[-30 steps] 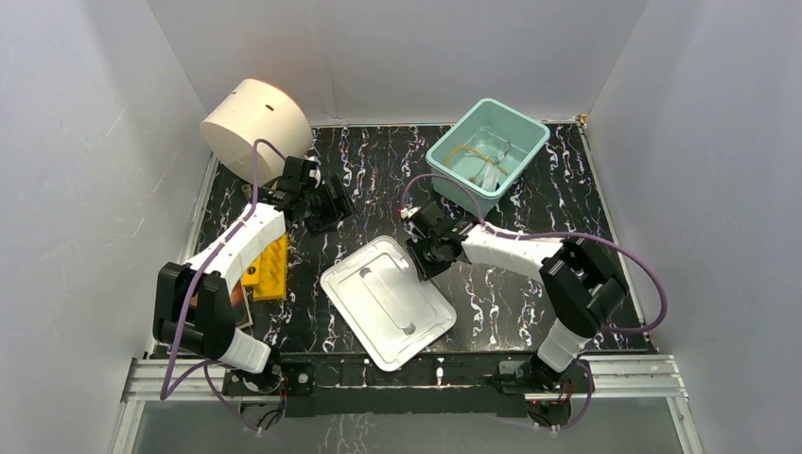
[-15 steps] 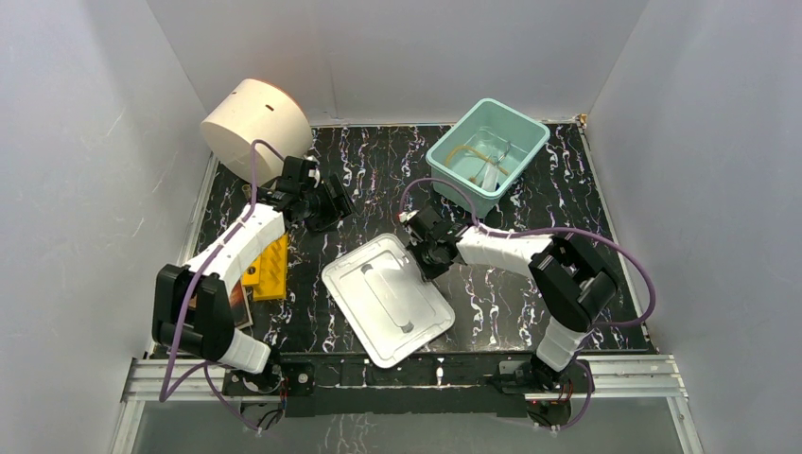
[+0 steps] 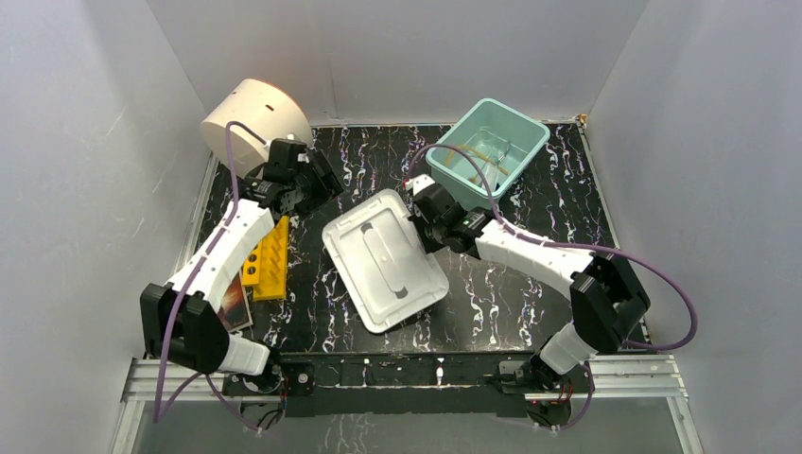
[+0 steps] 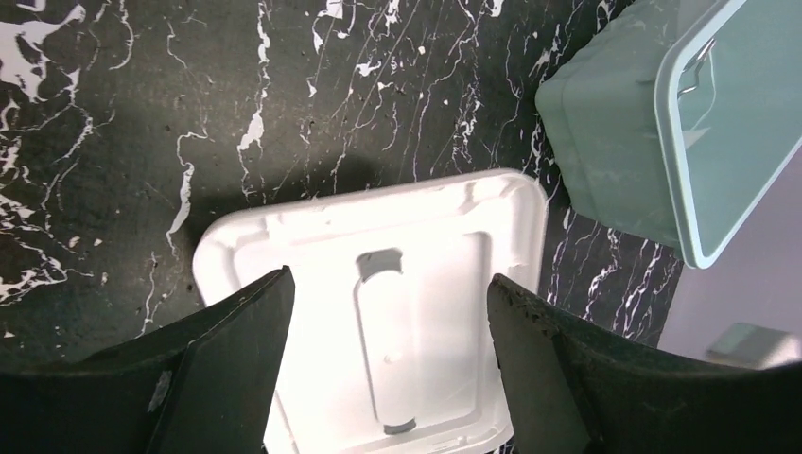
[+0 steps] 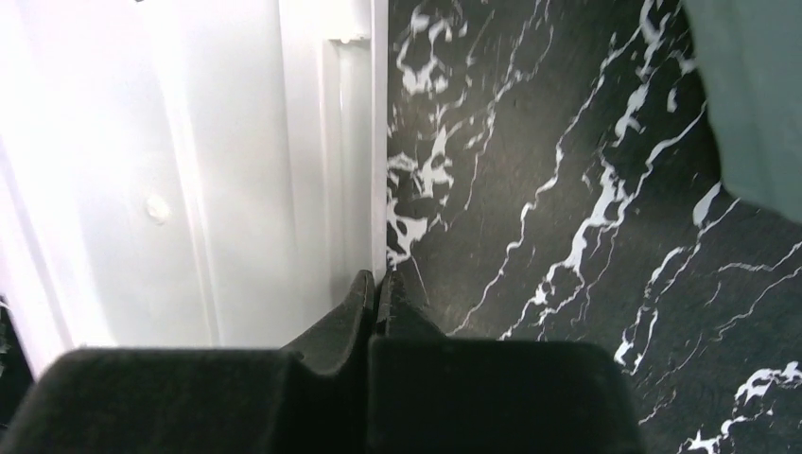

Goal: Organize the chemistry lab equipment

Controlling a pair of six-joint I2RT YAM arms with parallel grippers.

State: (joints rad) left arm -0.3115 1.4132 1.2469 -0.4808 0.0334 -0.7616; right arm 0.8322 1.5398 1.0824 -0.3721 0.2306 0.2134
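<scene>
The right tool [image 5: 375, 286] is sitting fully closed, its two fingers pressing together with their tips touching the right rim of the white lid [image 3: 383, 260]. Whether a sliver of that rim is caught between them is not showing. Its arm is stretching from the lower right of the overhead view up and leftward to the middle, with the wrist low over the table [image 3: 378, 156]. The left tool [image 4: 386, 284] is hanging wide open and holding nothing, its fingers framing the lid below in the wrist view without touching it. That arm is reaching up the left side, with the tool pointing toward the centre. The lab gear is lying inside the teal bin [image 3: 452, 180] at the upper right, where tan tubing [image 3: 470, 148] and clear glassware [image 3: 496, 161] are showing on its floor. The bin is standing just beyond the right tool, near the lid's upper corner and well apart from the left tool.
</scene>
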